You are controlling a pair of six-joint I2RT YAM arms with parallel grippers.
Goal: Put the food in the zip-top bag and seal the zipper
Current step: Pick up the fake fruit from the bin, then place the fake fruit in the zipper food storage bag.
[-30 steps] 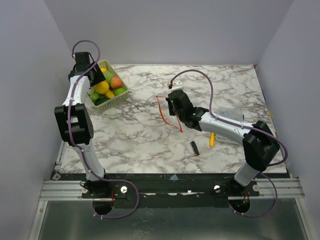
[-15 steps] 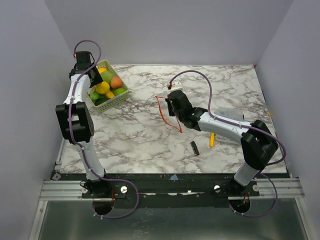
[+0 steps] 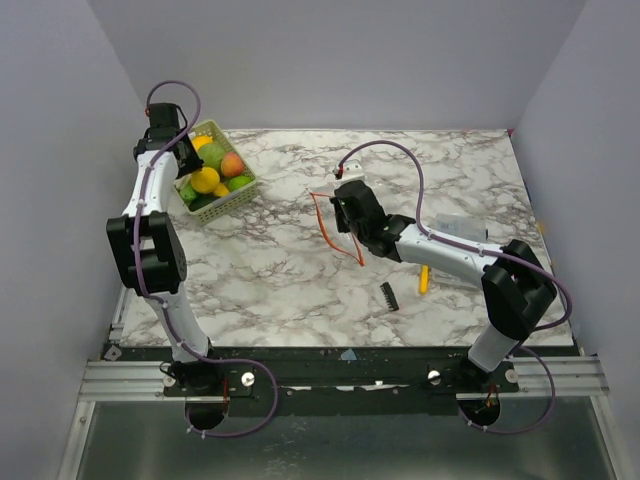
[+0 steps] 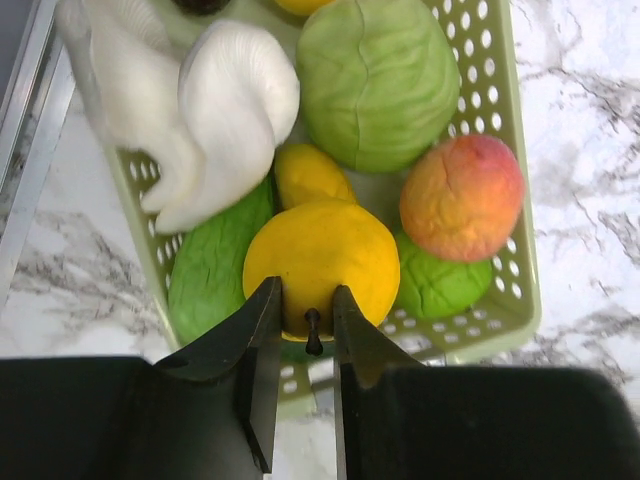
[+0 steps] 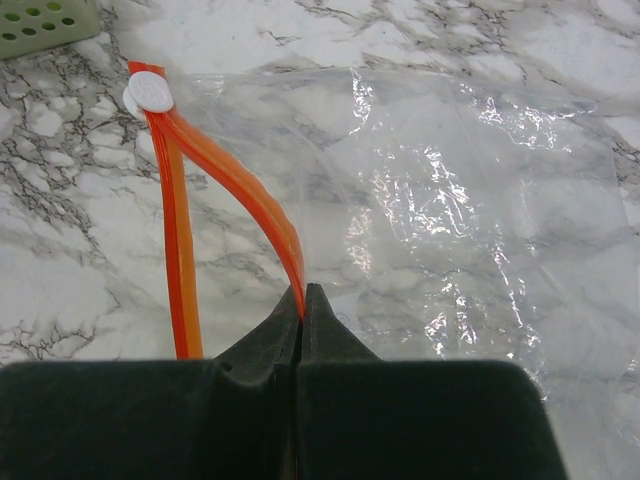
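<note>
Marble table has the green basket at ten o'clock, where the left claw, barely parted, grips the yellow fruit by its stem, while the right claw, pinched on the zipper, holds open the zip-top bag at centre.

Basket sits at far-L corner of tabletop, w/ the food piled in it. My L claw hangs over the basket, one round piece directly below it, another to its R, bigger ones behind. Zip-top bag lies mid-tabletop, well R of basket. Zipper runs along bag's L edge; one strip is between my R claw tips, other strip just L of it. Screwdriver & small toothed piece lie nearer the arm bases, close together, not touching.
</note>
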